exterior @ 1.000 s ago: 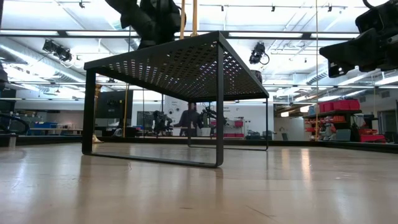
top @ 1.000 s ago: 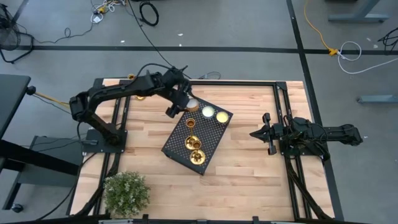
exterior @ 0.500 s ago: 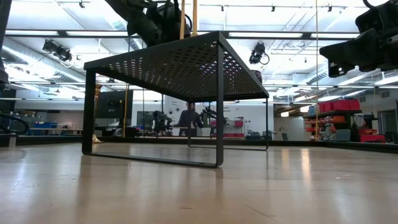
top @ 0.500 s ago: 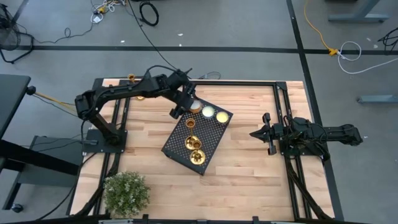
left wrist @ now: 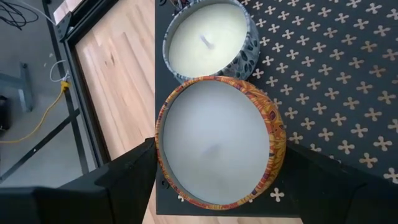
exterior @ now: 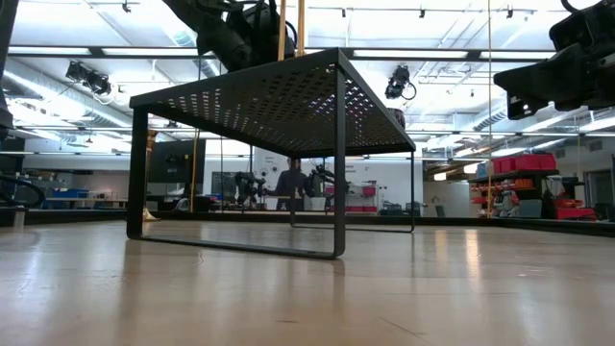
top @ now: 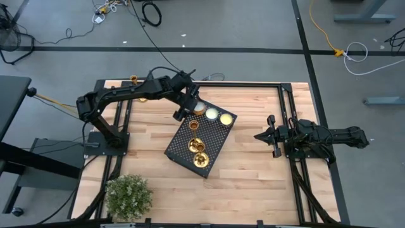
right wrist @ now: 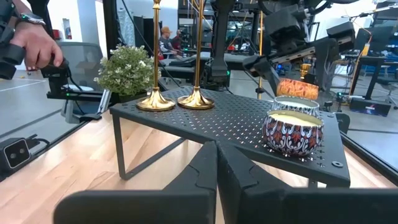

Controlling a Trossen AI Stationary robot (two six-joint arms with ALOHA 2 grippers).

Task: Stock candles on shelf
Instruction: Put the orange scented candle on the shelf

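The black perforated shelf [top: 201,140] stands mid-table. Two gold candlesticks [top: 194,145] stand on it by their round bases, toward its near end. At its far end sit a blue-grey tin candle [left wrist: 208,37] and a red-patterned tin candle [right wrist: 292,132]. An orange-patterned tin candle [left wrist: 217,143] is over the shelf's far left corner, with my left gripper [top: 193,107] shut on it. At the table's right side my right gripper [top: 258,135] hovers shut, holding nothing. My left gripper pinches the orange tin's round wall [left wrist: 159,158] between its two fingers [left wrist: 124,180], one on each opposite side. The fingers slant down from the table's left. The tin stays upright and level, open top up. I cannot tell whether its bottom rests on the shelf.
A bushy green plant [top: 129,196] stands at the near left corner. More gold candlesticks [top: 135,79] stand on the table's far left, partly behind my left arm. A person's hand [right wrist: 31,43] shows beyond the table. Bare wood lies between the shelf and my right arm.
My left gripper has gone a little down and toward the table's right with the orange tin, over the shelf's far corner, then kept still. The tin stayed upright.
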